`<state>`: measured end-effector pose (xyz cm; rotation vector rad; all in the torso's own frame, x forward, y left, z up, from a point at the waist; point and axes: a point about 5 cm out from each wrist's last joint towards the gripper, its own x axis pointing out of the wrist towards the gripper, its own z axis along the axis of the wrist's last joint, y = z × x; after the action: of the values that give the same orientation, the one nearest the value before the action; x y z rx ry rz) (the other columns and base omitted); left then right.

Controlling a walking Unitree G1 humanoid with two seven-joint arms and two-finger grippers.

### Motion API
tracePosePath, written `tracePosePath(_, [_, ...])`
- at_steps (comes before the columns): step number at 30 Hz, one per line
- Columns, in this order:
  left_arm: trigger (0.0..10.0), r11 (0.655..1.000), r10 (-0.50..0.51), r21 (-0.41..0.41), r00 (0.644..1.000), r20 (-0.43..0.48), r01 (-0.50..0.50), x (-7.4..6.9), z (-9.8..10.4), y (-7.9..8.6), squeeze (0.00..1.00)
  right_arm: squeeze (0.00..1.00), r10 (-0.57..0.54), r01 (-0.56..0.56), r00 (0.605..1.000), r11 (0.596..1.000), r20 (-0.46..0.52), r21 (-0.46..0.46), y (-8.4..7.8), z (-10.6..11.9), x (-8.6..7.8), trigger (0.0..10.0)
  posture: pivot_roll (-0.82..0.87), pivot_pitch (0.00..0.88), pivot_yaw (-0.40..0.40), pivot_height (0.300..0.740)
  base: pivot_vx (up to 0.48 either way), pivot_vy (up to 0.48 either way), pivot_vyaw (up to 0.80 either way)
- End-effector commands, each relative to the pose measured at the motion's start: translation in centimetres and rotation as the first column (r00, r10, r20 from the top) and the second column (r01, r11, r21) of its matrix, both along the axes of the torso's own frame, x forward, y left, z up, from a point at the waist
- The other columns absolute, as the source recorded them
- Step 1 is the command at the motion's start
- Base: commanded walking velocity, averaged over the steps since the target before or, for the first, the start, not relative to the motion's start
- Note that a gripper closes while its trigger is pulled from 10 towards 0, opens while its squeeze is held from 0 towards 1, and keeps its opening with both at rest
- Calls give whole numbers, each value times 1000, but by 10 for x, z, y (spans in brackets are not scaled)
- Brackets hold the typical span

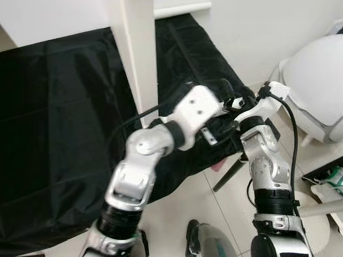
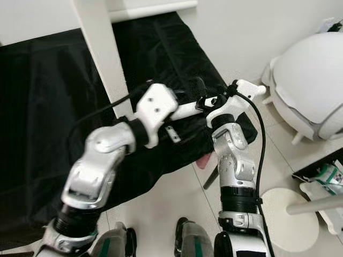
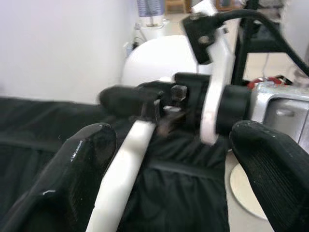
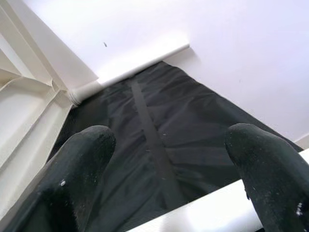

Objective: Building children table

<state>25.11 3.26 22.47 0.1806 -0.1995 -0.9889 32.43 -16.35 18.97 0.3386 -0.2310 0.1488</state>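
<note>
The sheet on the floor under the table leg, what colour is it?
Plain black sheet, clearest in the left eye view.

Black cloth point(image 1: 64, 134) matt, creased; white table leg point(image 1: 136, 59) smooth.

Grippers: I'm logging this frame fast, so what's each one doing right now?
Left gripper: open, fingers either side of a white table part, not clamped.
Right gripper: open, holding nothing, over the black cloth.

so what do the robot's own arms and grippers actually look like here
Both arms are jointed silver metal with black collars near the base. The left arm ends in a white block-shaped wrist housing; the right arm has a white bracket and a black cable looping alongside. Each gripper has two thick, rounded matte-black fingers.
</note>
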Motion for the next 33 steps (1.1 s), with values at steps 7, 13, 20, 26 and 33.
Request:
tracePosePath(7, [10000, 999, -40, 4, 998, -52, 41, -12, -11, 20, 0, 0, 6, -6, 1000, 999, 8, -35, 6, -4, 6, 10000, -14, 100, 11, 740, 0, 0, 0])
tracePosePath(13, [10000, 999, 31, 20, 998, -54, -30, -8, -14, 37, 0, 0, -2, 3, 1000, 998, 18, -60, 5, -7, 10, 10000, 4, 85, -6, 740, 0, 0, 0])
tracePosePath(20, [10000, 989, 145, 10, 989, -42, -145, -2, -10, 54, 0, 0, 8, -7, 1000, 997, 15, -74, 6, -8, 17, 10000, 34, 73, -38, 740, 0, 0, 0])
tracePosePath(26, [10000, 974, 227, -8, 974, -24, -228, 0, -6, 70, 0, 0, 47, -45, 999, 995, 23, -86, 16, -8, 25, 10000, 55, 68, -62, 740, 0, 0, 0])
tracePosePath(33, [10000, 954, 300, 11, 954, -18, -300, 1, -10, 85, 0, 0, 60, -58, 998, 994, 22, -91, 19, -9, 29, 10000, 74, 65, -80, 740, 0, 0, 0])
